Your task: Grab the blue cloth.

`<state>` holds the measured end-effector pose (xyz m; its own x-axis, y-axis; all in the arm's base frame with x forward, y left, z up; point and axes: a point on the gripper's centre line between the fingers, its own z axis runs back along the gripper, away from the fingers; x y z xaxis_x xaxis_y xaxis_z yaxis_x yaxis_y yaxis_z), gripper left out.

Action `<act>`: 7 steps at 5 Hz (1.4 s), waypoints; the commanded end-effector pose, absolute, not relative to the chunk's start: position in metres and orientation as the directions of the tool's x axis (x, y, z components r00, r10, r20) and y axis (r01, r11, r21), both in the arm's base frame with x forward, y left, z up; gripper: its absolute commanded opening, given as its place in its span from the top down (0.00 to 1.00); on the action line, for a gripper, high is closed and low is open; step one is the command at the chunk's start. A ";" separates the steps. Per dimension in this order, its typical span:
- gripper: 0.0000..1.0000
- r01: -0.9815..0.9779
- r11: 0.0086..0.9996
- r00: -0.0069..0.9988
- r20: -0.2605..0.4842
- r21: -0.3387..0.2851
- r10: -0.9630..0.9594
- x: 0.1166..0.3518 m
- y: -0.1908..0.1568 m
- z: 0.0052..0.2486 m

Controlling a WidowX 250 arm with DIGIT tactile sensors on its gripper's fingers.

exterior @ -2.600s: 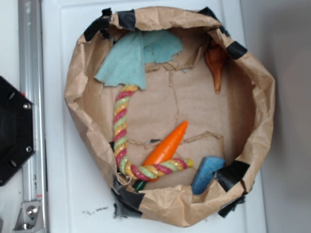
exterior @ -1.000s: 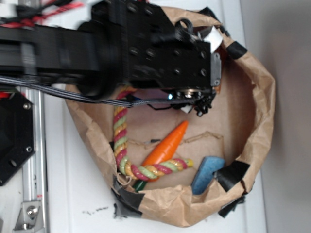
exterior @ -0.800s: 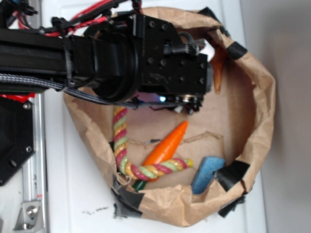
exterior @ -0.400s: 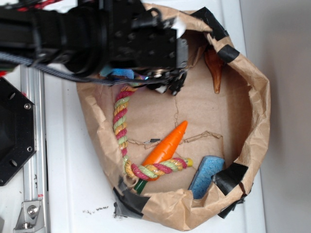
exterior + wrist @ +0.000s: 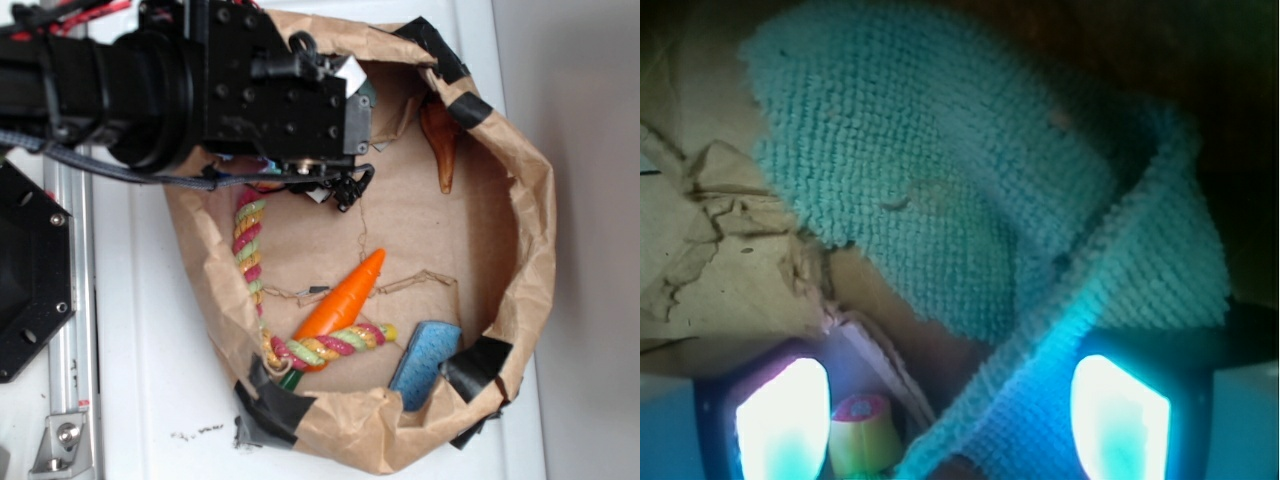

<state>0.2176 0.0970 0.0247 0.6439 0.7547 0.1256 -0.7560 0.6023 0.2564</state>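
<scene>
The blue cloth [image 5: 970, 200] fills the wrist view, a teal knitted cloth folded over on the brown paper. One folded edge runs down between my fingers. My gripper [image 5: 950, 420] is open, its two lit fingertips [image 5: 780, 420] far apart, one on each side of that edge. In the exterior view the black arm covers the cloth at the upper left of the paper bag [image 5: 530, 230], and the gripper [image 5: 340, 188] points down into it. Only a small blue bit [image 5: 266, 162] shows under the arm.
A red, green and yellow rope [image 5: 247, 250] runs down the bag's left side; its end [image 5: 862, 435] lies by my left finger. An orange carrot [image 5: 343, 297], a blue sponge [image 5: 425, 360] and a brown-orange toy [image 5: 443, 135] also lie in the bag.
The arm came in over the bag, then moved up and left onto the cloth's spot. The bag has been nudged and its rim has changed shape a little.
</scene>
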 end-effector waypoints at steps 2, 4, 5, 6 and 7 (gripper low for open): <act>1.00 -0.788 0.515 0.566 0.069 0.337 0.821 0.187 0.126 0.012; 1.00 -0.774 0.535 0.586 0.063 0.337 0.808 0.188 0.126 0.011; 1.00 -0.767 0.544 0.599 0.077 0.339 0.797 0.189 0.124 0.013; 1.00 -0.768 0.542 0.598 0.080 0.341 0.797 0.189 0.123 0.014; 1.00 -0.754 0.570 0.620 0.071 0.327 0.781 0.196 0.121 0.021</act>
